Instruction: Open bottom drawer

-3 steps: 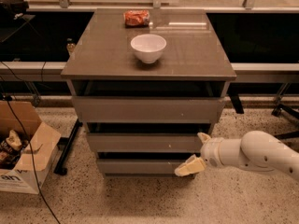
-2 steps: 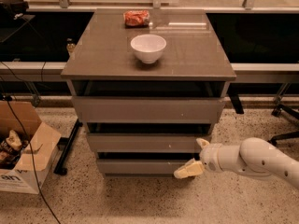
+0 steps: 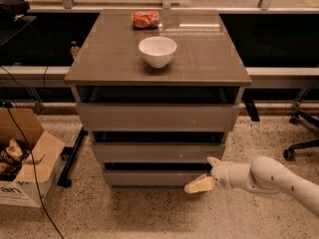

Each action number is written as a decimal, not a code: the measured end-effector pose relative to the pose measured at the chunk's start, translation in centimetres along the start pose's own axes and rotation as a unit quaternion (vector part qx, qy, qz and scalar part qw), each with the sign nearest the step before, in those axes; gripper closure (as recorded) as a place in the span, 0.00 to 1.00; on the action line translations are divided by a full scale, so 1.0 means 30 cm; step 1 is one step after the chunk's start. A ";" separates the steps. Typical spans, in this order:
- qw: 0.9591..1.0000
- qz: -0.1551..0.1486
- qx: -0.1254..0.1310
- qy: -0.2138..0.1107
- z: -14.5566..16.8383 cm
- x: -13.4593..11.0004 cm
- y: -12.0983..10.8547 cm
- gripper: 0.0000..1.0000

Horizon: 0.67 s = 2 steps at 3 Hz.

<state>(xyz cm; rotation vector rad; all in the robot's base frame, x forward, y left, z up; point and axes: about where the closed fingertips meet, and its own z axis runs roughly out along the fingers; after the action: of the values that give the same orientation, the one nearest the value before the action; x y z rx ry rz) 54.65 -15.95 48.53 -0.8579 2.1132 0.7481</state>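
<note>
Lowest of three in the cabinet (image 3: 76,92): the bottom drawer (image 3: 154,178), a flat grey-brown front with no handle, narrowest and shortest of the stack, under the mid-sized front (image 3: 157,152) and the widest front (image 3: 157,117). Dark gap showing above its top edge.

Low at the cabinet's foot, by the right end of that lowest front as seen: the gripper (image 3: 205,174), on a white arm (image 3: 279,178) reaching in from the cabinet's right. Fingers spread, the upper fingertip (image 3: 213,161) near the front's top edge, the lower one at its bottom edge; cannot tell whether touching the front.

On the cabinet's tabletop (image 3: 209,59): a white bowl (image 3: 157,51) near the middle, a red packet (image 3: 145,19) toward the back edge.

Left of the cabinet, on the floor: an open cardboard box (image 3: 30,153).
</note>
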 end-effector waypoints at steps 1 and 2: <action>1.000 0.000 0.000 0.000 0.001 0.001 0.001 0.00; 1.000 0.008 0.003 0.005 0.061 0.041 0.011 0.00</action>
<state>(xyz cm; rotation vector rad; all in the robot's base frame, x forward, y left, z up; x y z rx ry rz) 54.49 -14.85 46.62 -0.8438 2.1334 0.7477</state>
